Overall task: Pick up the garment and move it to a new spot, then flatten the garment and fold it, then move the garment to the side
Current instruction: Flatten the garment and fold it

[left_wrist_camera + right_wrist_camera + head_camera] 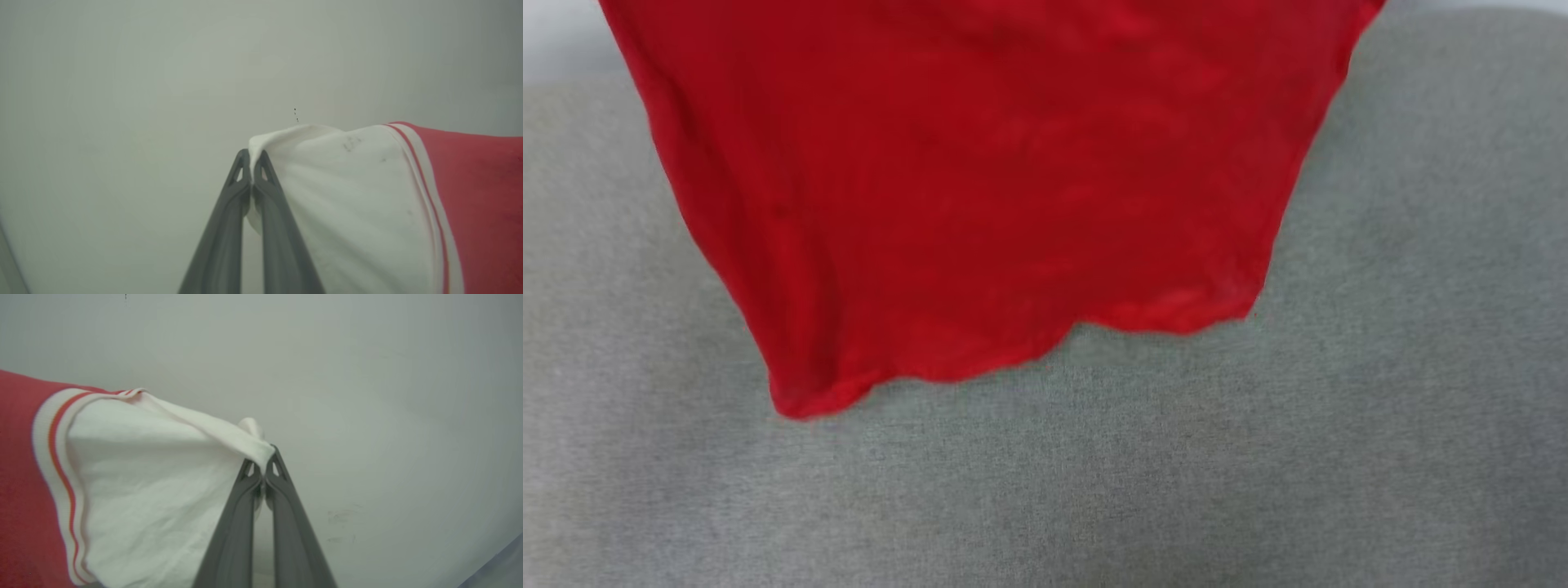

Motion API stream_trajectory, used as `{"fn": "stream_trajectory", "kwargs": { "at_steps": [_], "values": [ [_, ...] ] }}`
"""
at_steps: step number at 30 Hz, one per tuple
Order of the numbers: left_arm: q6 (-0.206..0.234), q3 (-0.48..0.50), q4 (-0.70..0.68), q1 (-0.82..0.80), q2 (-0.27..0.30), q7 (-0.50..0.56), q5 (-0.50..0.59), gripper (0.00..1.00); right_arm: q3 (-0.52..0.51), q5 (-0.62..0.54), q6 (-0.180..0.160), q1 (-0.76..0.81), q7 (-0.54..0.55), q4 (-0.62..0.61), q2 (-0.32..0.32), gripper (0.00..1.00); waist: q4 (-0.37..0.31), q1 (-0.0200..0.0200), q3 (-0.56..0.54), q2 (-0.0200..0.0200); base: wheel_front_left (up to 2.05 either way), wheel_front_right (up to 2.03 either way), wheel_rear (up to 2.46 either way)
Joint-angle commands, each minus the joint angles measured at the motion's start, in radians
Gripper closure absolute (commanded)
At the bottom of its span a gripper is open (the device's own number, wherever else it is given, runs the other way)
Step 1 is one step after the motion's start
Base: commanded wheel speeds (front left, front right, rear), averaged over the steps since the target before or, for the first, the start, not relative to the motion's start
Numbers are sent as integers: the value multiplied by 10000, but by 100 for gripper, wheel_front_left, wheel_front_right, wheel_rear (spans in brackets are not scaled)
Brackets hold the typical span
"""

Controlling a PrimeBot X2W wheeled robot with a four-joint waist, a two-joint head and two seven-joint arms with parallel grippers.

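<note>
The garment (980, 188) hangs in the air as a spread red sheet, its wavy bottom hem above the grey surface. In the left wrist view my left gripper (252, 157) is shut on the edge of a white sleeve (339, 196), beside the red-white striped trim and red body (482, 196). In the right wrist view my right gripper (264, 455) is shut on the other white sleeve (155, 477), with the red body (20, 477) at the far left. The lettering is hidden.
A grey fabric-covered surface (1094, 474) stretches wide below the hanging hem. A pale plain wall (143, 102) stands behind both grippers.
</note>
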Motion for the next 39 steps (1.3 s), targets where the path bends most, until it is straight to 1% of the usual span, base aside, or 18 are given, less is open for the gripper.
{"fn": "stream_trajectory", "kwargs": {
  "at_steps": [1, 2, 6, 10, 14, 18, 21, 24, 27, 30, 33, 36, 39],
  "values": [
    [-84, -197, 323, -618, -99, -90, 133, 100, 71, -78, -7, -518, -148, 280, 25, 100, 5, -1, 980, 0, 0, 0, 0],
    [-84, -197, 323, -618, -99, -90, 133, 100, 71, -78, -7, -518, -148, 280, 25, 100, 5, -1, 980, 0, 0, 0, 0],
    [-427, -789, 1714, -2662, -364, -404, 422, 100, 264, -396, -7, -1975, -577, 1206, 196, 100, 12, -1, 1842, 0, 0, 0, 0],
    [-672, -1234, 3136, -4622, -773, -836, 776, 100, 138, -845, -8, -3449, -1186, 2320, 554, 100, 38, -1, 2557, 0, 0, 0, 0],
    [-898, -1550, 4442, -6215, -1233, -1434, 1014, 100, -67, -1487, -8, -4672, -2000, 3426, 925, 100, 75, -1, 3045, 0, 0, 0, 0],
    [-1089, -1785, 5498, -7123, -1579, -1952, 1175, 100, -388, -2075, -8, -5465, -2823, 4493, 1365, 100, 138, -1, 3384, 0, 0, 0, 0],
    [-1239, -2056, 6124, -7346, -1852, -2279, 1295, 100, -575, -2393, -8, -5725, -3331, 5219, 1653, 100, 200, -1, 3555, 0, 0, 0, 0],
    [-1370, -2311, 6651, -7041, -2219, -2631, 1288, 100, -696, -2553, -7, -5554, -3734, 5853, 1912, 100, 276, -1, 3634, 0, 0, 0, 0],
    [-1453, -2559, 7057, -6430, -2595, -2993, 1228, 100, -535, -2644, -7, -5034, -4066, 6433, 2054, 100, 333, -1, 3598, 0, 0, 0, 0],
    [-1540, -2799, 7392, -5624, -2911, -3392, 1146, 100, -312, -2469, -7, -4425, -4375, 6872, 2137, 100, 382, -1, 3403, 0, 0, 0, 0],
    [-1613, -3061, 7637, -4564, -3182, -3754, 1082, 100, -9, -2232, -7, -3514, -4553, 7209, 2091, 100, 407, -1, 3074, 0, 0, 0, 0],
    [-1455, -3247, 7520, -3244, -3401, -4044, 997, 100, 348, -1888, -7, -2463, -4702, 7322, 1938, 100, 455, -1, 2568, 0, 0, 0, 0],
    [-1320, -3249, 7250, -1854, -3400, -4179, 809, 100, 669, -1341, -7, -1270, -4712, 7182, 1815, 100, 469, -1, 2018, 0, 0, 0, 0]
  ]
}}
